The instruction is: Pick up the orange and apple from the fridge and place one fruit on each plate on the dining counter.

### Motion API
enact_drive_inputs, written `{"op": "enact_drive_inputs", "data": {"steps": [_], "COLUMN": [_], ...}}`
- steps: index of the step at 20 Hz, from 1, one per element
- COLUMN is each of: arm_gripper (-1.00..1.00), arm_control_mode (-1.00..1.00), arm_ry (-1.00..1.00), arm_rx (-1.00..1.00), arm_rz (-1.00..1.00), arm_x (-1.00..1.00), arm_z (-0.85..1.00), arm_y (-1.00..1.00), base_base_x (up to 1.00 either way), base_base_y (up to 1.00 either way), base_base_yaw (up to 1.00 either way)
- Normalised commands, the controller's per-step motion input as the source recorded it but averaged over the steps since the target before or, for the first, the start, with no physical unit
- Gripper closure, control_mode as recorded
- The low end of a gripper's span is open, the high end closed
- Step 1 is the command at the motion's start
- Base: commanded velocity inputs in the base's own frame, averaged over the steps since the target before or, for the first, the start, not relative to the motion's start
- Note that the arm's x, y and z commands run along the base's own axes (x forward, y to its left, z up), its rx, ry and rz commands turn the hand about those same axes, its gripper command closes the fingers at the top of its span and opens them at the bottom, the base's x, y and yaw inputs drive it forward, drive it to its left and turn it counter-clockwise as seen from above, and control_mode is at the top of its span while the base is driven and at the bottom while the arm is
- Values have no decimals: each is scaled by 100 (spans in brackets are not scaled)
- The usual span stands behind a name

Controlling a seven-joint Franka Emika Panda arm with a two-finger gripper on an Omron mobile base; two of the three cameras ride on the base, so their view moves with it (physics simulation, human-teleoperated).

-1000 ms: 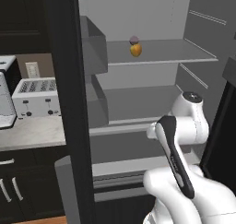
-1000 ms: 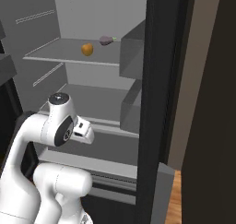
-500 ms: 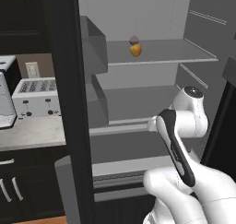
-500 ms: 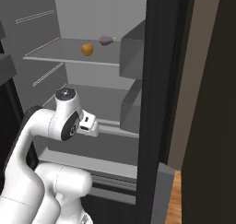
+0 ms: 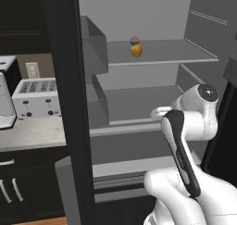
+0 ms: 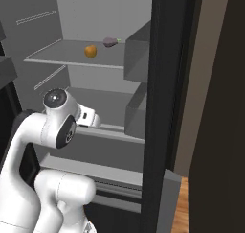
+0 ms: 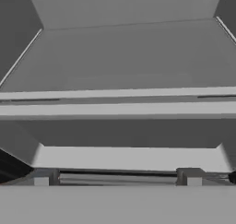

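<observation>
Gripper (image 6: 98, 119) at the front edge of the fridge's (image 5: 139, 15) middle shelf (image 5: 139, 103), pointing inward; fingers not resolved in either base view and not distinct in the hand view, so cannot tell how far open, nor whether it has hold of anything. Hand view looks along a bare grey shelf front.

Orange (image 6: 90, 51) sits on the upper shelf (image 6: 72, 59), mid-depth, well above the hand. Dull purple eggplant (image 6: 110, 42) lies just behind it, toward the back wall. Apple not identified in these frames.

Judged step: reach for the first fruit, not yet begun in earnest.

Risks:
- hand is a shelf too low; raising it straight up could catch the upper shelf's front edge.
- round fruit may roll backward against the purple eggplant if nudged before the fingers straddle it.
- door bins (image 6: 139, 50) stand near the arm's right; wide elbow swing could strike them.
</observation>
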Motion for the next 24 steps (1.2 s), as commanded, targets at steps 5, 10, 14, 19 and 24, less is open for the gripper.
{"op": "enact_drive_inputs", "data": {"steps": [5, 10, 14, 19, 24], "arm_gripper": [-100, -100, -100, -100, -100], "arm_control_mode": [-100, -100, -100, -100, -100], "arm_ry": [-5, 0, 0, 0, 5], "arm_rx": [-13, -7, 0, 0, 0], "arm_rz": [0, 0, 0, 0, 0], "arm_x": [0, 0, 0, 16, 33], "arm_z": [86, 100, 98, 75, 45], "arm_y": [8, 0, 0, 2, 9], "base_base_x": [0, 0, 0, 0, 0], "base_base_y": [0, 0, 0, 0, 0], "base_base_yaw": [0, 0, 0, 0, 0]}}
